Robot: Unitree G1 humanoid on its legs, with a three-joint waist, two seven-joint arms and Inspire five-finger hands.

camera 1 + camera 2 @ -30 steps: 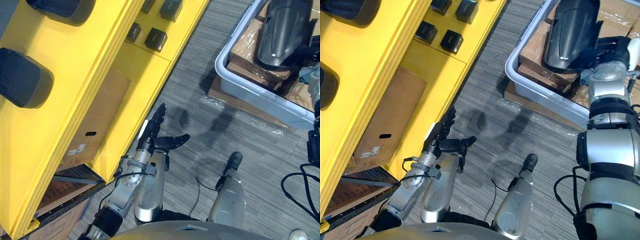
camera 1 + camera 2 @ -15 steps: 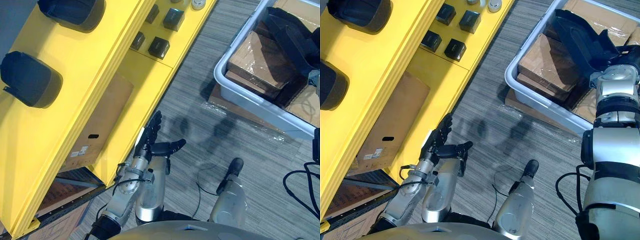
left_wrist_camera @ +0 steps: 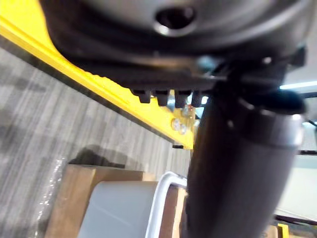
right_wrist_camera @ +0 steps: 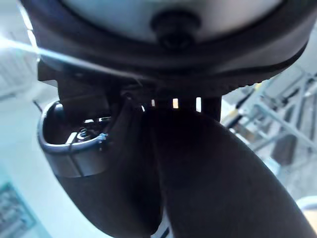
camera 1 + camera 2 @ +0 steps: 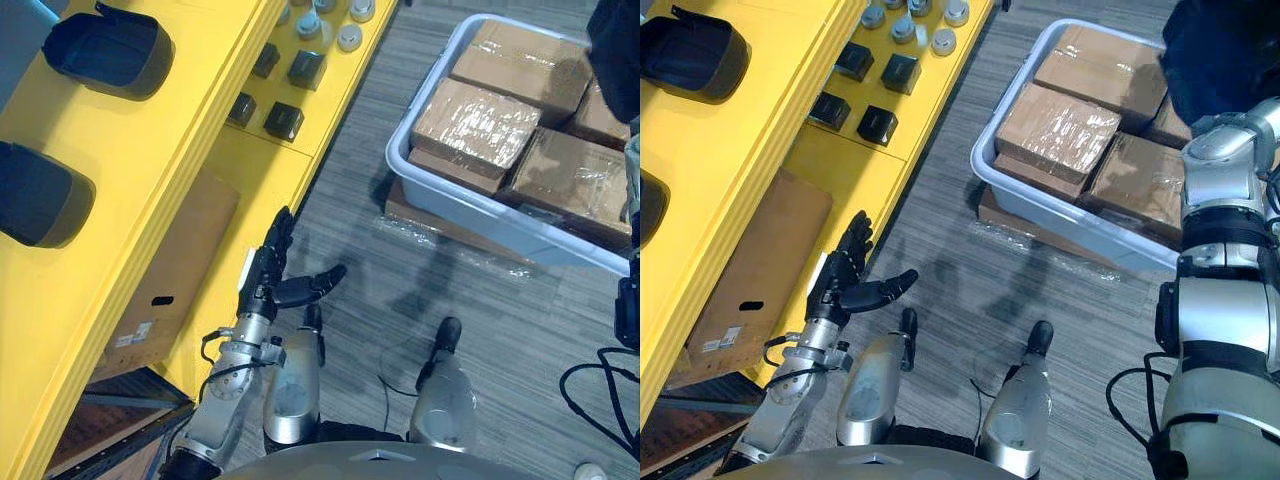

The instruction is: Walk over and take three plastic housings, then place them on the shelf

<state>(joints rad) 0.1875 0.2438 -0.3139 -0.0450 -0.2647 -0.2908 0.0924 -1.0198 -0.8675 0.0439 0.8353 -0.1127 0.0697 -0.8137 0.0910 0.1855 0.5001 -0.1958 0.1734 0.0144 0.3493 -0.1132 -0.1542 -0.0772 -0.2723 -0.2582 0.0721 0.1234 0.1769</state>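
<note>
Left hand [image 5: 265, 283]: open, straight-fingered, thumb out, empty, just beside the yellow shelf [image 5: 150, 200].
Right hand [image 4: 198, 163]: held high; it grips the dark housing.
Raised housing [image 5: 1225, 45]: dark, at the right hand, above the grey bin [image 5: 1070, 222].
Shelved housings [image 5: 105, 50]: two, on the shelf top, well beyond the left hand.

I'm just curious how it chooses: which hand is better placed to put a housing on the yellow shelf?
Right, I'd judge: the right hand is up at the dark housing over the grey tote. The left hand is nearer the yellow shelf but open, holding nothing.
</note>
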